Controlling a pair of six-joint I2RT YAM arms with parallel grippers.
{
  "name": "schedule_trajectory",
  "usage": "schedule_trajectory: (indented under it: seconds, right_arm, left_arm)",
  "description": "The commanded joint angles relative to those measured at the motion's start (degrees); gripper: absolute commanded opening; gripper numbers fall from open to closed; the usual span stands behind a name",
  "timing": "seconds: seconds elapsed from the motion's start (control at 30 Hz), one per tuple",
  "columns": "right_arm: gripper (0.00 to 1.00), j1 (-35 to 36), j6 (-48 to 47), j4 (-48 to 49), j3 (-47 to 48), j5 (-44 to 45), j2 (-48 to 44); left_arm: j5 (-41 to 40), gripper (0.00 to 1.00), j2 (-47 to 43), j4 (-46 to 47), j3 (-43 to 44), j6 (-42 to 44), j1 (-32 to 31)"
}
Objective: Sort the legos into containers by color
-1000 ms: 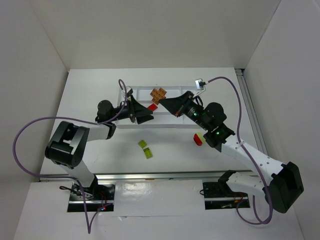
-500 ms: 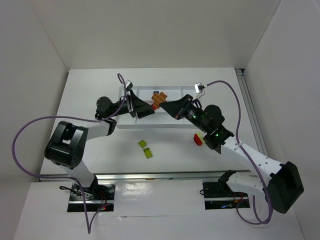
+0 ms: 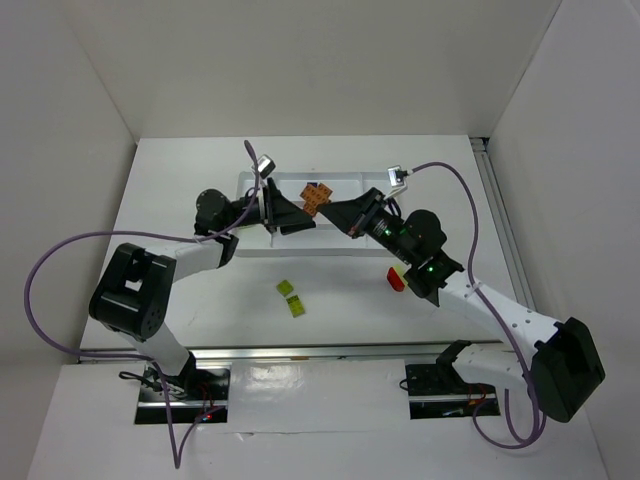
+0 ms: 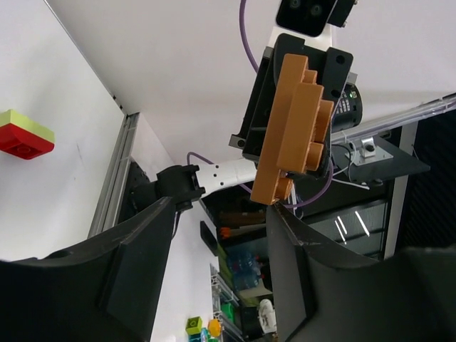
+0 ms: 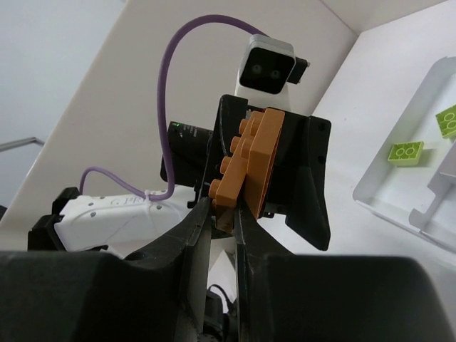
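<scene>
Orange lego stack (image 3: 318, 197) held above the white tray (image 3: 340, 184), between the two pincers.
The right wrist view shows the right pincer (image 5: 223, 211) clamped on the stack's end. The left wrist view shows the left pincer (image 4: 221, 208) spread apart, facing it. On the worktop (image 3: 180, 190) in front of the pincers lie two yellow-green bricks (image 3: 296, 306) and one red brick (image 3: 397, 278).

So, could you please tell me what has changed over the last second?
The left gripper swung away from the bases and twisted toward the right gripper, which barely shifted; the orange lego stack between them turned slightly. The loose yellow-green bricks and the white plastic tray stayed put.
</scene>
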Motion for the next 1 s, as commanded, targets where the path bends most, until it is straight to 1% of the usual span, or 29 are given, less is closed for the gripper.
schedule_trajectory:
  seconds: [0.0, 0.07, 0.17, 0.37, 0.57, 0.73, 0.77, 0.97]
  right_arm:
    - [0.12, -0.4, 1.1, 5.4, -0.3, -0.9, 0.4]
    - [0.12, -0.4, 1.1, 5.4, -0.3, -0.9, 0.4]
    - [0.12, -0.4, 1.1, 4.8, -0.3, -0.9, 0.4]
    - [0.12, -0.4, 1.1, 4.8, -0.3, -0.9, 0.4]
    - [0.12, -0.4, 1.1, 4.3, -0.9, -0.9, 0.4]
    - [0.12, -0.4, 1.6, 4.8, -1.4, -1.4, 0.4]
    - [0.12, -0.4, 1.6, 4.8, -1.4, -1.4, 0.4]
    - [0.12, -0.4, 1.6, 4.8, -1.4, -1.4, 0.4]
  left_arm:
    - [1.1, 0.64, -1.9, 31.6, 2.1, 2.3, -0.1]
    - [1.1, 0.62, -1.9, 32.1, 2.8, 2.3, -0.1]
    - [1.1, 0.62, -2.4, 32.1, 2.8, 2.3, -0.1]
    - [0.6, 0.59, -3.5, 32.1, 3.9, 1.2, -0.1]
    - [0.6, 0.59, -5.9, 32.1, 3.9, 1.2, 0.4]
    - [0.6, 0.59, -5.2, 32.1, 3.9, 0.7, 0.4]
    - [0.6, 0.56, -4.7, 32.1, 3.9, 0.7, 0.4]
    - [0.0, 0.56, -4.7, 32.1, 3.9, 0.7, 0.4]
